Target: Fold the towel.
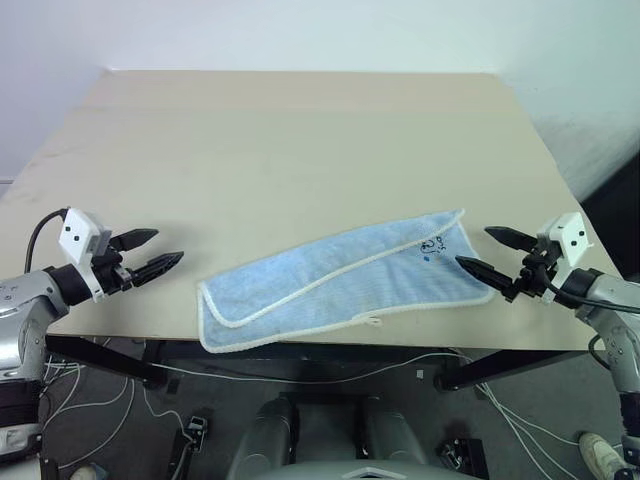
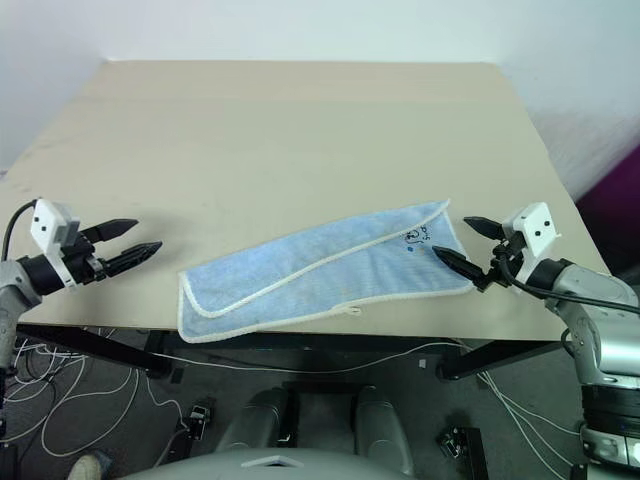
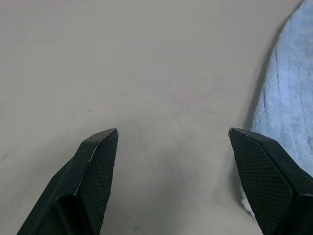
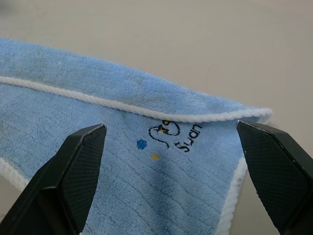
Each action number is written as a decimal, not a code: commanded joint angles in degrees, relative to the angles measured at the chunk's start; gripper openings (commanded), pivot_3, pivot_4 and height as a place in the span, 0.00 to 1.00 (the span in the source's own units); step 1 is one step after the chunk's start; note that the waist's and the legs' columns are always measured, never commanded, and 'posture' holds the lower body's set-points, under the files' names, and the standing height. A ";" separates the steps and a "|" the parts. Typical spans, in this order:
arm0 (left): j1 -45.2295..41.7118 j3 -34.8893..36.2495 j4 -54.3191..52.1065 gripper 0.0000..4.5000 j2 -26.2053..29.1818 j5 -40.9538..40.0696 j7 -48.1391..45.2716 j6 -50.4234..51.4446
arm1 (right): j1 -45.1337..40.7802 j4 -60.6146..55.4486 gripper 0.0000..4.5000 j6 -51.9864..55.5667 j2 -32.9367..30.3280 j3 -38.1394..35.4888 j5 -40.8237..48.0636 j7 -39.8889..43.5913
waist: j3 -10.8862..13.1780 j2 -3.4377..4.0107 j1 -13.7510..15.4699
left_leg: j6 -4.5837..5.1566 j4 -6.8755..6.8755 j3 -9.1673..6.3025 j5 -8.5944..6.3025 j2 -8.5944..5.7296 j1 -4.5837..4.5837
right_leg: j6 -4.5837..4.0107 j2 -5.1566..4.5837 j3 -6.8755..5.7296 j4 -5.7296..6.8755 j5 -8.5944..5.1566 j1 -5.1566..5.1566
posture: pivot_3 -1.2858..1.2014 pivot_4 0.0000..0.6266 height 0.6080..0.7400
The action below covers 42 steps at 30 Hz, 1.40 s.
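The light blue towel (image 1: 340, 280) lies folded over lengthwise, slanting across the front of the tan table (image 1: 300, 140). Its white-edged layers overlap, and a dark printed mark (image 1: 432, 243) sits near its right end. A small white loop (image 1: 373, 321) pokes out at the front edge. My left gripper (image 1: 168, 247) hovers open just left of the towel's left end, holding nothing. My right gripper (image 1: 473, 246) hovers open at the right end, its fingers either side of the marked corner (image 4: 171, 134) in the right wrist view. The left wrist view has the towel's edge (image 3: 288, 98) beside one finger.
The towel lies close to the table's front edge (image 1: 330, 352). Bare tabletop stretches behind it to the far edge by the white wall. Cables (image 1: 300, 378) trail on the floor under the table.
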 commanded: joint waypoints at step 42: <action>-2.58 -10.66 -1.60 0.92 -3.34 2.83 -7.86 -3.31 | 10.29 -11.57 1.00 1.61 -4.29 -10.78 1.50 -2.19 | 0.00 0.01 0.05 | 0.01 0.02 0.01 -0.01 0.01 0.01 | 0.00 0.02 0.00 -0.01 0.00 0.04 | 0.52 0.24 1.00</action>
